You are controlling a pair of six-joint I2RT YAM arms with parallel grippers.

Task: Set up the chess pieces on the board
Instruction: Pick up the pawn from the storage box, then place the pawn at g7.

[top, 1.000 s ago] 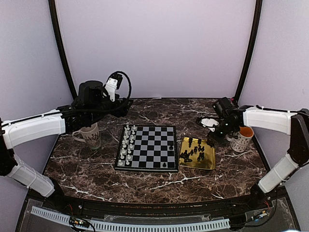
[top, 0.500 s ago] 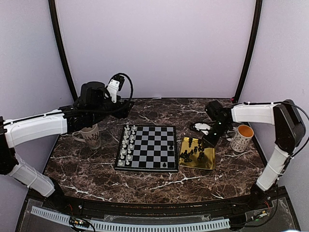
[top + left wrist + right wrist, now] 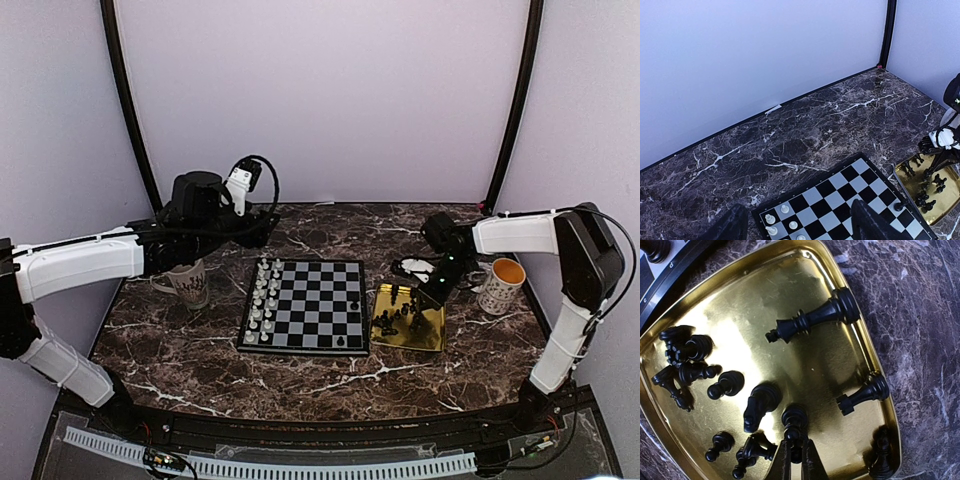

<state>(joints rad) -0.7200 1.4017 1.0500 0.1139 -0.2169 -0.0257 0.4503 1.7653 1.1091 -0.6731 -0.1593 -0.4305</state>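
As the top view is framing it, board: small flat square chessboard with black and pale grey chequers (image 3: pixel 305 305) is lying mid-counter on the dark veined marble counter (image 3: pixel 190 350). Tiny pale chess figures (image 3: pixel 265 298) are standing in two files along its left side, and two black figures (image 3: pixel 354 305) are standing near its right edge.
Top view, tray: shiny gold rectangular tray (image 3: pixel 432 338) is sitting just beside the board's right edge, holding the remaining tiny black chess pieces (image 3: pixel 400 318).
Top view, mugs: patterned white mug (image 3: pixel 187 283) is standing left of the board, and orange-lined white mug (image 3: pixel 500 285) is standing right of the tray.
Top view, arms: left tool (image 3: pixel 258 226) is hovering behind the board's far left corner, while right tool (image 3: pixel 438 290) is reaching down over the tray's far side.
Left wrist view, left tool (image 3: pixel 799 205): its dark fingers (image 3: pixel 735 222) are standing wide apart, carrying nothing.
Right wrist view, right tool (image 3: pixel 796 446): its fingers (image 3: pixel 784 460) are pinching one black piece (image 3: pixel 794 420) inside the tray (image 3: pixel 755 295), with others lying tipped around it.
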